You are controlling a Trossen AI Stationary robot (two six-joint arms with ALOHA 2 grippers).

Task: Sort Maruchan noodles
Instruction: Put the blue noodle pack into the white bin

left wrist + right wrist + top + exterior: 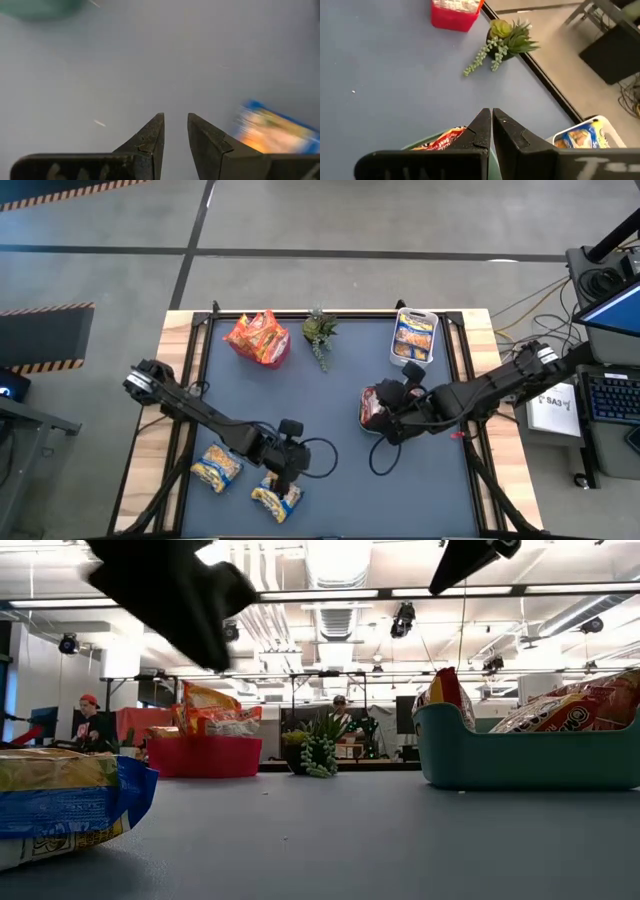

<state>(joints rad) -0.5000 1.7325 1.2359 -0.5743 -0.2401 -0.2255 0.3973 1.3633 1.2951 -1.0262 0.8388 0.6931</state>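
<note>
Two yellow-and-blue noodle packets lie flat on the blue mat near the front left, one (217, 468) and another (277, 500), which also shows beside my fingers (275, 132). My left gripper (175, 122) hovers just above the second one (285, 472), slightly open with nothing between its fingers. My right gripper (492, 117) is shut and empty above the teal bin (372, 412), which holds red packets (580, 705). Orange packets fill the red bin (258, 338). Yellow-and-blue packets lie in the white bin (415, 337).
A small green plant (320, 332) stands at the far edge between the red and white bins. A black cable (385, 458) loops in the air from the right arm's wrist. The middle of the mat (330, 395) is bare. People sit in the room beyond (90, 715).
</note>
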